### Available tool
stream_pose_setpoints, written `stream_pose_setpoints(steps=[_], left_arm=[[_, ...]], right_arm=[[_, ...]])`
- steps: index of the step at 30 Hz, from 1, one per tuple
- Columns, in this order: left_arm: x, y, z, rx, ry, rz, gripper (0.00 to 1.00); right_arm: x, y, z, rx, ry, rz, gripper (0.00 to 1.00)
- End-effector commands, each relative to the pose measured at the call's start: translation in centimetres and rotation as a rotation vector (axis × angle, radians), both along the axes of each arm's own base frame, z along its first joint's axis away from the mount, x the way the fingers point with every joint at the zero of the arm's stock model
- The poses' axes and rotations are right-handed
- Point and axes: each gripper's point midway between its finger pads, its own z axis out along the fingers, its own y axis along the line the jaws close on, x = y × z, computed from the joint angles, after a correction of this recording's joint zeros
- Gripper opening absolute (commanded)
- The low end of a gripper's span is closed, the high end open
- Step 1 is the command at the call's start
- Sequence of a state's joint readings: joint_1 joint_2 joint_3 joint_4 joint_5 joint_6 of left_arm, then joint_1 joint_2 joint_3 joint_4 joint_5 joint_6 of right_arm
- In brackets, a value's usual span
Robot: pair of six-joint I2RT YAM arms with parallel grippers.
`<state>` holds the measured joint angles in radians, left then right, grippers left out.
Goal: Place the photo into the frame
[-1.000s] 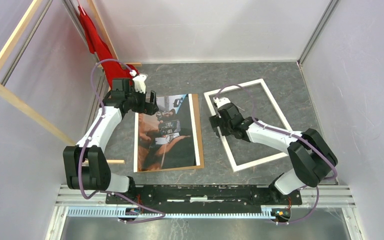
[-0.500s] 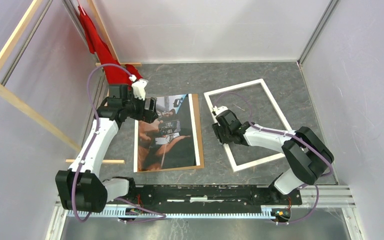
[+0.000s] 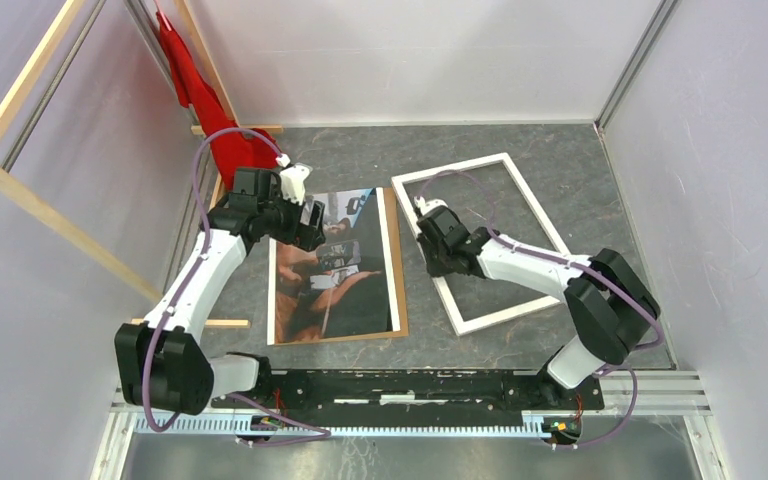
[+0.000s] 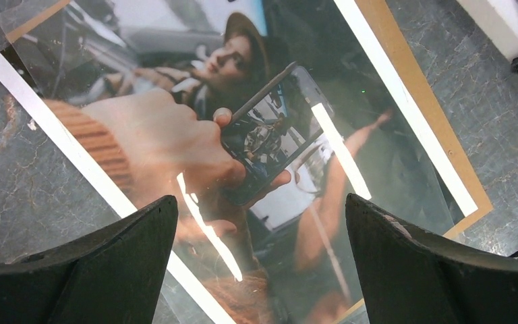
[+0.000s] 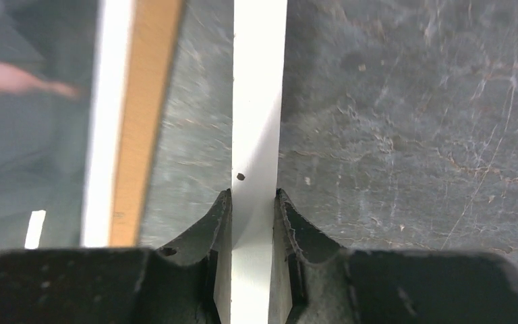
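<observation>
The photo [image 3: 335, 270] lies face up on the grey table, left of centre, a dark print of hands holding a phone [image 4: 243, 135]. My left gripper [image 3: 308, 228] hovers over its top left part, open, with nothing between its fingers [image 4: 262, 199]. The frame [image 3: 450, 168], white face up, lies slanted to the right of the photo. My right gripper [image 3: 434, 258] is shut on the frame's left rail [image 5: 260, 101], one finger on each side of it [image 5: 253, 192].
A brown backing board [image 3: 392, 250] lies under the photo and shows along its right edge [image 5: 141, 101]. A red cloth [image 3: 200, 100] hangs at the back left beside long wooden beams [image 3: 50, 210]. A short wooden strip [image 3: 210, 322] lies near the left arm's base.
My right gripper has closed on the frame's left rail, and the frame has swung and shifted left toward the photo. The left gripper has drifted slightly right over the photo.
</observation>
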<state>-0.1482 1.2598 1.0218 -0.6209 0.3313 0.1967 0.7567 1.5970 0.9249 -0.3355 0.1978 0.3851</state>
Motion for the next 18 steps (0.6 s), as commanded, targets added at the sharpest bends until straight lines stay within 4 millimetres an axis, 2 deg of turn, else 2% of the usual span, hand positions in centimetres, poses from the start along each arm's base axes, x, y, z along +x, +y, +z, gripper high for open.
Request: stream_pose_setpoints(steps=[1, 6, 10, 14, 16, 18], left_arm=[[1.3, -0.5, 1.2, 0.014, -0.076, -0.054, 1.0], [1.5, -1.8, 1.1, -0.016, -0.069, -0.079, 1.0], [1.6, -4.1, 2.4, -0.031, -0.099, -0.128, 1.0], [1.9, -6.7, 4.1, -0.051, -0.129, -0.156, 1.0], [2.6, -7.8, 5.4, -0.077, -0.155, -0.135, 1.0], [3.7, -8.6, 7.1, -0.124, -0.188, -0.099, 1.0]], right_arm=[[3.1, 4.1, 10.2, 0.21, -0.135, -0.037, 0.02], [3.9, 6.8, 18.1, 0.388, -0.164, -0.061, 0.0], [3.7, 8.7, 23.7, 0.557, -0.149, -0.04, 0.0], [3.4, 9.3, 28.2, 0.712, -0.125, -0.03, 0.0], [3.2, 9.0, 29.6, 0.767, -0.12, -0.042, 0.0], [2.9, 8.9, 30.2, 0.825, -0.101, -0.044, 0.0]])
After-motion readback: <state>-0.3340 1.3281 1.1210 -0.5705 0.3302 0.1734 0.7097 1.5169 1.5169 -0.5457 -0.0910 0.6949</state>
